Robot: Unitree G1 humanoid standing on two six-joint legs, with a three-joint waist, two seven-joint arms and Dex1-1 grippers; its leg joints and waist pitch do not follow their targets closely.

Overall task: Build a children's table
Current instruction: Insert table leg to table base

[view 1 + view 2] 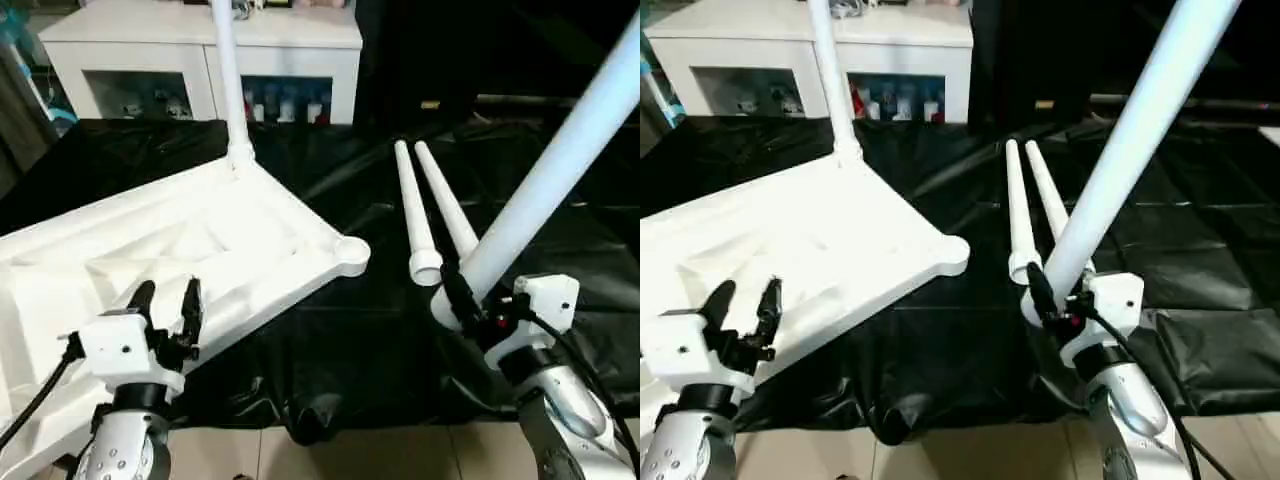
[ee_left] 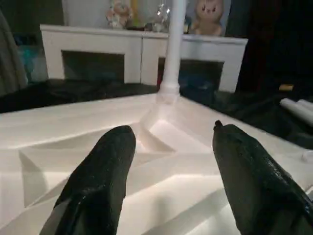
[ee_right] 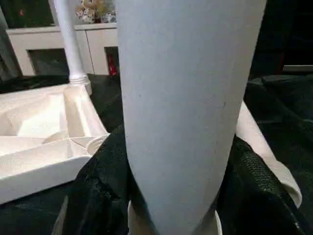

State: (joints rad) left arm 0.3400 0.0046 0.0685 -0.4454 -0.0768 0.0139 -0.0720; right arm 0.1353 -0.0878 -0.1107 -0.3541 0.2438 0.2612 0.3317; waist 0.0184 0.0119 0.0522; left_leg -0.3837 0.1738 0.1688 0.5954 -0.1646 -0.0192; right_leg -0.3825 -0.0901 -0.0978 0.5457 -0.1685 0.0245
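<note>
The children's table's white tabletop [image 1: 200, 250] lies upside down on the left, ribs up. One leg [image 1: 226, 70] stands upright in its far corner socket. The near right corner socket [image 1: 352, 250] is empty. Two more legs [image 1: 415, 210] lie side by side on the cloth to its right. My right gripper [image 1: 470, 300] is shut on a fourth leg [image 1: 560, 160] near its flared end, and the leg slants up to the right; the black fingers [image 3: 98, 191] hug it on both sides. My left gripper [image 1: 167, 305] hovers open over the tabletop's near edge, its fingers [image 2: 102, 176] spread above the ribs with nothing between them.
A black cloth [image 1: 350, 350] covers the work surface, and its front edge drops to a tan floor [image 1: 350, 455]. A white cabinet [image 1: 200, 50] with glass fronts stands behind the tabletop, with soft toys [image 2: 208, 19] on top.
</note>
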